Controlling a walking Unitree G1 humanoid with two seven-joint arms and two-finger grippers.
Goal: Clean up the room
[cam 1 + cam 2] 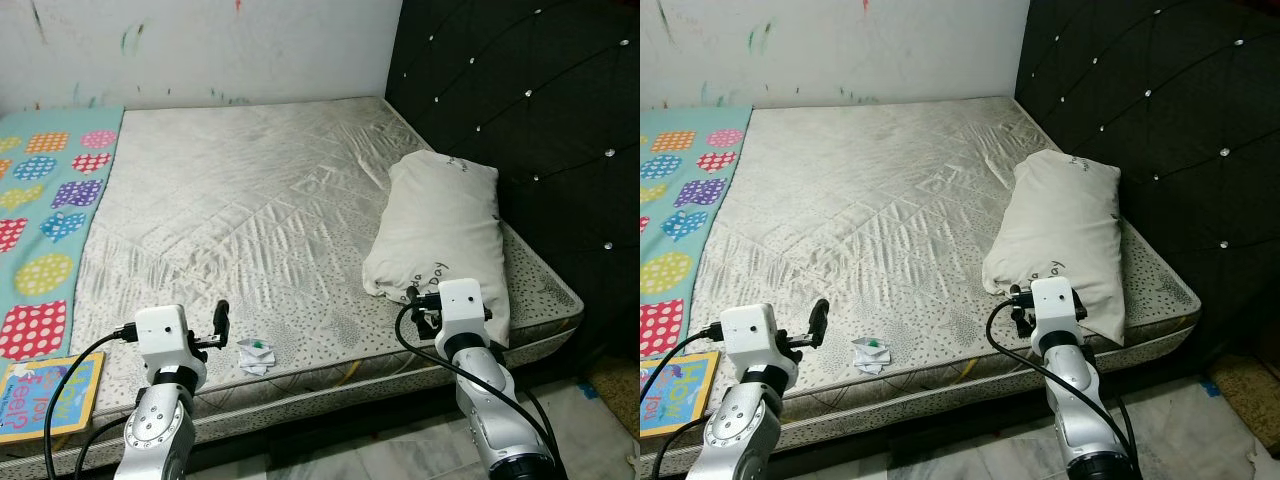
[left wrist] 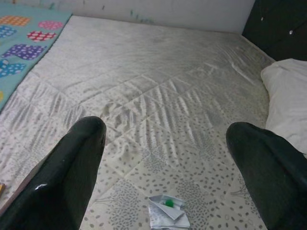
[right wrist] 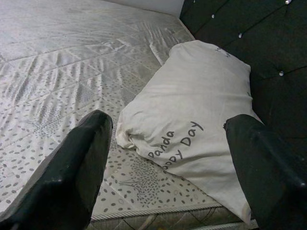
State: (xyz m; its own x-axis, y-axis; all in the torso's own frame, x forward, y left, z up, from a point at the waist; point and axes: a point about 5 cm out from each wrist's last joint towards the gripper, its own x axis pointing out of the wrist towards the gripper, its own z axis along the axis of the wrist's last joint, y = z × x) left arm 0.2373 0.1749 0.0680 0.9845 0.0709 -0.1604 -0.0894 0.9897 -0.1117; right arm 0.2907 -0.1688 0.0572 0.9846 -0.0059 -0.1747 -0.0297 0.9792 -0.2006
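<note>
Left wrist view puts the crumpled wrapper (image 2: 166, 212) on the mattress (image 2: 158, 91) just ahead between my left gripper (image 2: 165, 158) fingers, spread apart; right gripper (image 3: 168, 158), also spread, faces the pillow (image 3: 192, 105).

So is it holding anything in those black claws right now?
Nothing. The left gripper is open above a small crumpled white paper scrap; the right gripper is open facing the white pillow.

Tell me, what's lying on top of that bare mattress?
On the mattress lie a white pillow by the black headboard, a crumpled wrapper near the front edge, a dotted blanket and a children's book. Whatever the pillow covers is hidden.
</note>
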